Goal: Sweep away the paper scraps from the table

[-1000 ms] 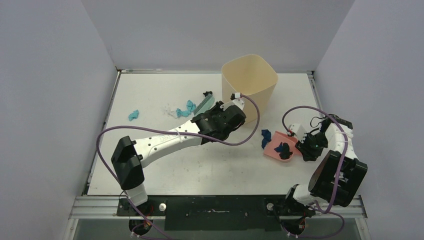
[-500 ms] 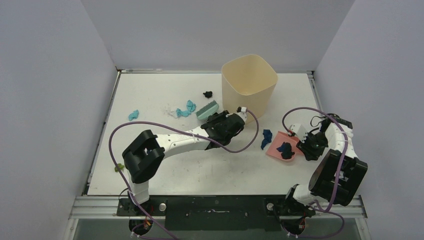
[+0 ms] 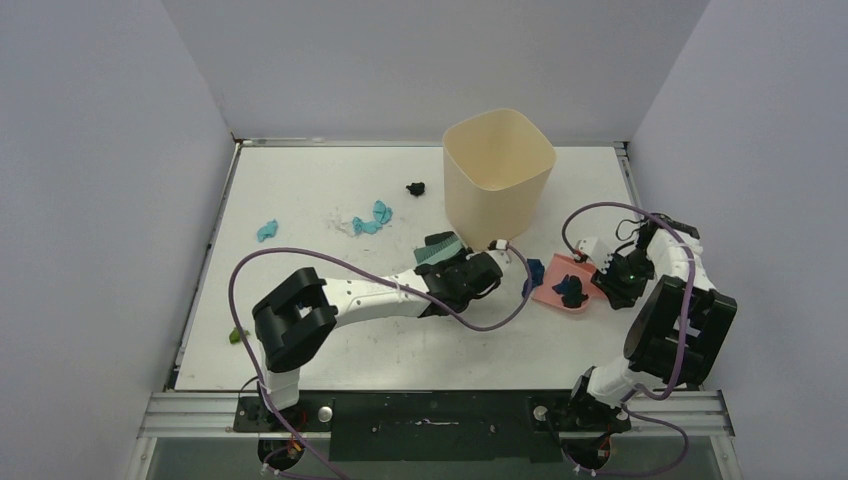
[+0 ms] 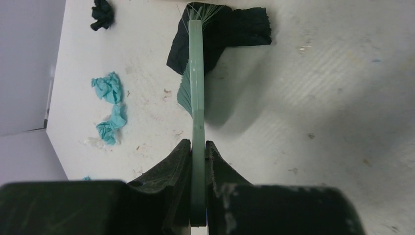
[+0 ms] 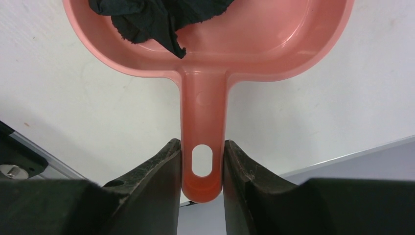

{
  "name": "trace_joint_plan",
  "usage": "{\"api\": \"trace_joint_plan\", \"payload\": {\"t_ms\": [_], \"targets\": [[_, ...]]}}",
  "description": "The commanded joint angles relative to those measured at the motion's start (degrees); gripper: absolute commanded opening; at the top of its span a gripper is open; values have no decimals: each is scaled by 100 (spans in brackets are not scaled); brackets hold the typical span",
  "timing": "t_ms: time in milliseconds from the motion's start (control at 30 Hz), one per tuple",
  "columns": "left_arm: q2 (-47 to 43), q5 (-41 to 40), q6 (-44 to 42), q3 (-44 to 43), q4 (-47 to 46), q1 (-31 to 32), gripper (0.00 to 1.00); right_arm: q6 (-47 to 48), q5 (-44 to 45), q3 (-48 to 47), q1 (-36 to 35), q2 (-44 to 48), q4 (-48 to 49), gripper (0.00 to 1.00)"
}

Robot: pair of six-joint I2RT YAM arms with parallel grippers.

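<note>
My left gripper (image 3: 462, 275) is shut on the handle of the green hand brush (image 3: 440, 250), seen edge-on in the left wrist view (image 4: 197, 98). Its bristle end lies against a dark blue scrap (image 4: 235, 29), which sits at the foot of the beige bin. My right gripper (image 5: 202, 152) is shut on the dustpan's handle (image 5: 203, 122); a dark scrap (image 5: 147, 17) lies in the pan. Teal scraps (image 3: 378, 215) (image 3: 266, 231), a white scrap (image 3: 345, 225) and a black scrap (image 3: 415, 187) lie on the table (image 3: 300, 180).
The beige bin (image 3: 498, 165) stands upright at the back, just behind the brush and dustpan. A small green bit (image 3: 237, 336) lies near the table's left edge. The metal rail (image 3: 420, 405) runs along the near edge.
My left arm has carried the brush right and nearer, from beside the teal scraps to the dark blue scrap. The dustpan has shifted slightly towards the bin.
</note>
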State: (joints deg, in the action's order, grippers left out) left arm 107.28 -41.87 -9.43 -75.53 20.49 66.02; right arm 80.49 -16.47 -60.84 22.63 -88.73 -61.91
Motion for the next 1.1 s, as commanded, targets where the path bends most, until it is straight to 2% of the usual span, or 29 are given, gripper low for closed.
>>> {"api": "trace_joint_plan", "payload": {"t_ms": [0,167,367,700,1067], "targets": [[-166,308,503,-259,372,477,0,-117,3,-353,-406,-139,-150,5],[-192,376,824,-563,679,864,0,-397,-54,103,-1151,244,-61,5],[-292,414,1120,-746,386,1287,0,-913,-71,474,-1756,406,176,5],[-872,202,1246,-603,-636,1763,0,-889,-544,743,-1849,828,-65,5],[-1735,-489,1475,-686,13,2101,0,-903,-1221,991,-1754,1406,19,5]]}}
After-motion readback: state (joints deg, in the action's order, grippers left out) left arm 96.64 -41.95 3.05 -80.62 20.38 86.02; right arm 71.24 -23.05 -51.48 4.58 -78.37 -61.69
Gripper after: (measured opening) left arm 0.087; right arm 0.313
